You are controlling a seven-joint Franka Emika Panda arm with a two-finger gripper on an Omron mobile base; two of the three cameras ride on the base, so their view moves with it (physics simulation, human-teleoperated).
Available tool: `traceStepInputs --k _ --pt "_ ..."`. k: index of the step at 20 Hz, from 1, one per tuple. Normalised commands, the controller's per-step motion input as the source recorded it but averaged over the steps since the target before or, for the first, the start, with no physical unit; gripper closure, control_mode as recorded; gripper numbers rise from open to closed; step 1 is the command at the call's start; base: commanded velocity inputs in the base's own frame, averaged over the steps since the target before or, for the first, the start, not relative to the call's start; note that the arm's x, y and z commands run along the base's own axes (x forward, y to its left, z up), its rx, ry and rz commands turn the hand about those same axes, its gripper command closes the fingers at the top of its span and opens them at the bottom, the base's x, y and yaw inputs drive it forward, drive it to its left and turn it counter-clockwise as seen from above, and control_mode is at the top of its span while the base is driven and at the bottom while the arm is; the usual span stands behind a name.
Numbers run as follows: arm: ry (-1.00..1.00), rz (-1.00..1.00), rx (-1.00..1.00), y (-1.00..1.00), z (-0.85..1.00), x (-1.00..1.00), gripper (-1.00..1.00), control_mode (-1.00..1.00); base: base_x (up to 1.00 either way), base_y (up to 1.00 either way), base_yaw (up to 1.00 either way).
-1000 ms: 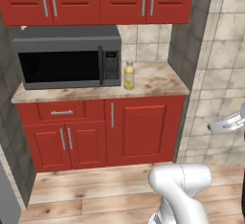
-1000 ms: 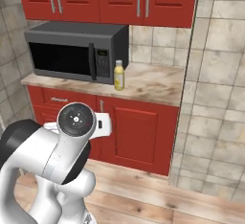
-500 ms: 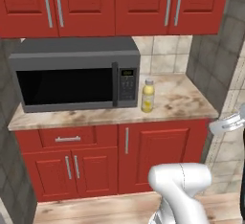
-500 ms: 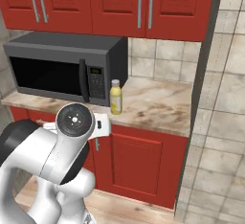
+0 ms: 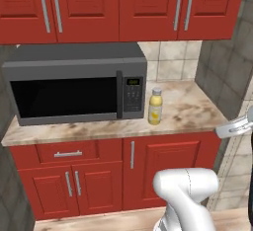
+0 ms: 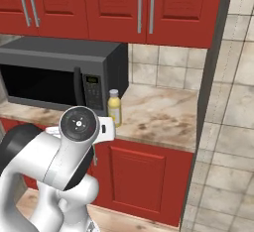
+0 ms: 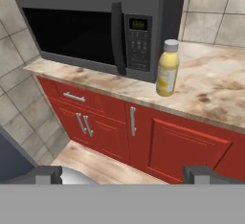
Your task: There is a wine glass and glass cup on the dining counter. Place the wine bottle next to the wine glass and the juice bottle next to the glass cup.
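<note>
Base has closed in, counter view larger than before; juice bottle (image 5: 155, 106) stands upright just right of microwave (image 5: 74, 84); gripper (image 7: 124, 174) spread open, empty, well short — approach step, next reach and grasp.

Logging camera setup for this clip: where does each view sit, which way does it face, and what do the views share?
Left base view: behind the arm's left, facing the microwave counter; white arm at lower right.
Right base view: behind the arm's right, same counter; arm at lower left.
Hand view: looks along the pincer, open, toward the counter.
All share the juice bottle beside the microwave.
</note>
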Motion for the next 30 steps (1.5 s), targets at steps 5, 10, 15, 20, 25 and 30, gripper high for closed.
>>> traceStepInputs --k 5,10,15,20,25,30 --pt "0.0 0.0 0.0 0.0 0.0 0.0 -1.0 1.0 0.36 0.07 0.0" --pt "0.0 0.0 0.0 0.0 0.0 0.0 -1.0 1.0 0.87 0.04 0.07" --pt "0.0 0.0 0.0 0.0 0.0 0.0 -1.0 1.0 0.31 0.04 0.03" --pt "0.0 0.0 0.0 0.0 0.0 0.0 -1.0 1.0 0.0 0.0 0.0" --pt "0.0 0.0 0.0 0.0 0.0 0.0 -1.0 1.0 0.0 0.0 0.0" --pt "0.0 0.0 0.0 0.0 0.0 0.0 -1.0 1.0 0.0 0.0 0.0"
